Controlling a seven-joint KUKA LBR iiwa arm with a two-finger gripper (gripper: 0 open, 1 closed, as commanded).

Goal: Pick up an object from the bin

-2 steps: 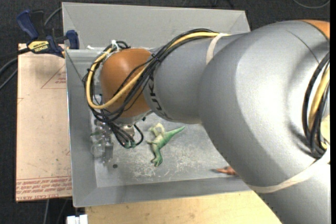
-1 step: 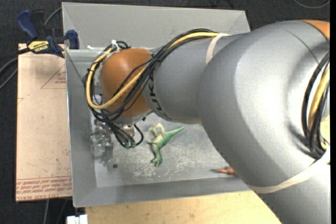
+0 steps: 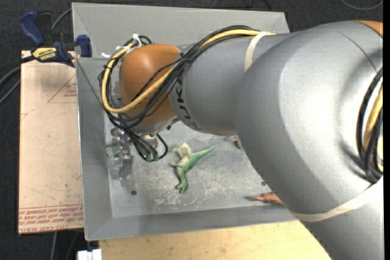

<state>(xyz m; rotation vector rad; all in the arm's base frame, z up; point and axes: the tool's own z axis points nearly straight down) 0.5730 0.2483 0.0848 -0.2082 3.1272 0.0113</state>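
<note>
Arm blocks the bin's right half; a few things only partly readable.
The arm (image 3: pixel 292 94) covers the right side and back-right floor of the bin (image 3: pixel 94 149), and the right and bottom edges cut it off. A reddish-orange thing (image 3: pixel 264 197) pokes out from under it near the front wall: pointed end only, kind unclear. A tiny dark bit (image 3: pixel 233 142) at the arm's edge is too small to identify. The gripper (image 3: pixel 120 161) blurs into the grey floor by the left wall, its upper part hidden by the orange wrist cover (image 3: pixel 143 85).
</note>
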